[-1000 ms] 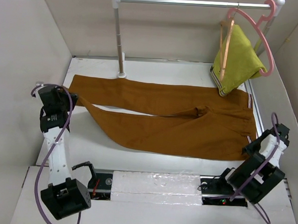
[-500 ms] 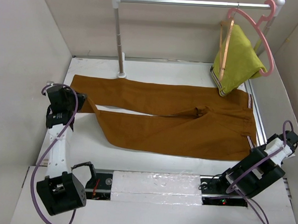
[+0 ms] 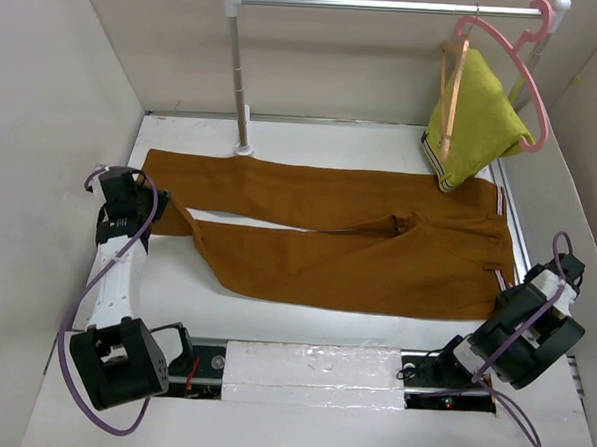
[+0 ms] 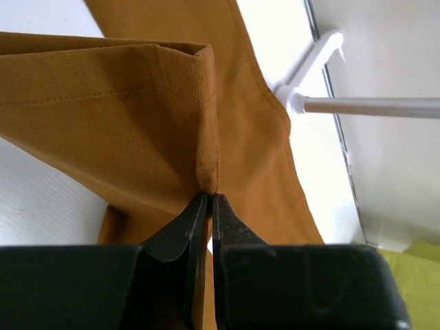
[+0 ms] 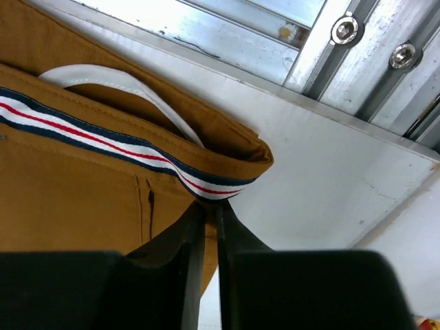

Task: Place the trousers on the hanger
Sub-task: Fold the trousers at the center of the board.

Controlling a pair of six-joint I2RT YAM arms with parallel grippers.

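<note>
The trousers (image 3: 357,257) lie flat on the white table (image 3: 165,282) across the middle of the overhead view. Their two legs run toward the left and the waist sits at the right. The upper leg reaches the foot of the clothes rail (image 3: 390,5).

In the left wrist view, the left gripper (image 4: 208,196) is pinched tight on the folded hem edge of one trouser leg. The cloth rises in a narrow ridge from between the black fingertips. In the overhead view this arm is at the left edge, by the cuff of the nearer leg.

In the right wrist view, the right gripper (image 5: 206,207) is clamped on the corner of the waistband. A woven tape of white, red and navy stripes (image 5: 103,144) runs along the inner edge, and a white loop (image 5: 117,75) arches above it. No lettering can be made out on the tape. This arm is at the lower right of the overhead view.

The wooden hanger (image 3: 451,86) hangs from the rail at the upper right, well apart from the trousers. Beside it, a pink plastic hanger (image 3: 530,95) carries a yellow-green garment (image 3: 479,118).
</note>
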